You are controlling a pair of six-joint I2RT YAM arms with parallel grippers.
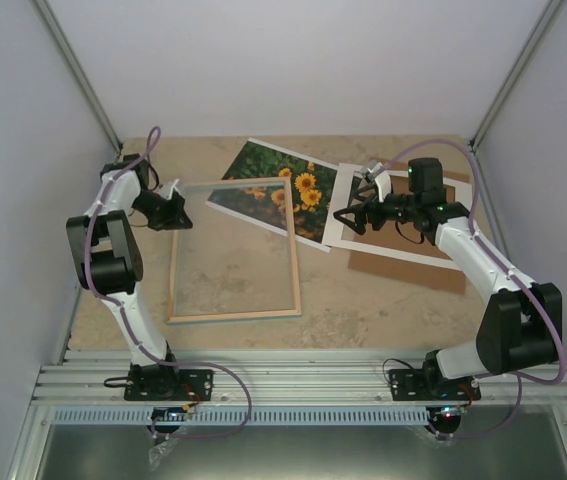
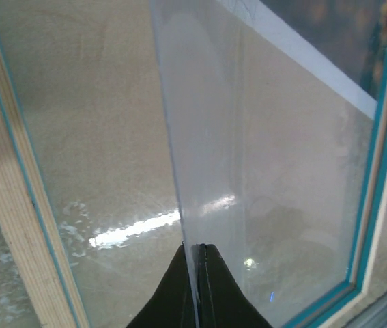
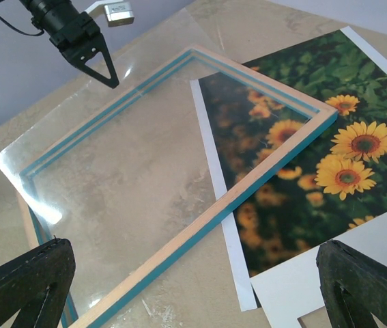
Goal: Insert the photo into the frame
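The frame lies flat at the table's centre left, light wood side up with a blue edge. Its clear pane sits tilted in it, its whole left edge held up above the frame's left rail. My left gripper is at the frame's far left corner, shut on the pane's edge, with the black fingertips pressed together on the sheet. The sunflower photo lies behind and to the right, its near corner under the frame. My right gripper hovers open over the photo's right edge, holding nothing.
A white cut-out mat overlaps the photo's right side, and a brown backing board lies under it at the right. Grey walls close in the table on three sides. An aluminium rail runs along the near edge by the arm bases.
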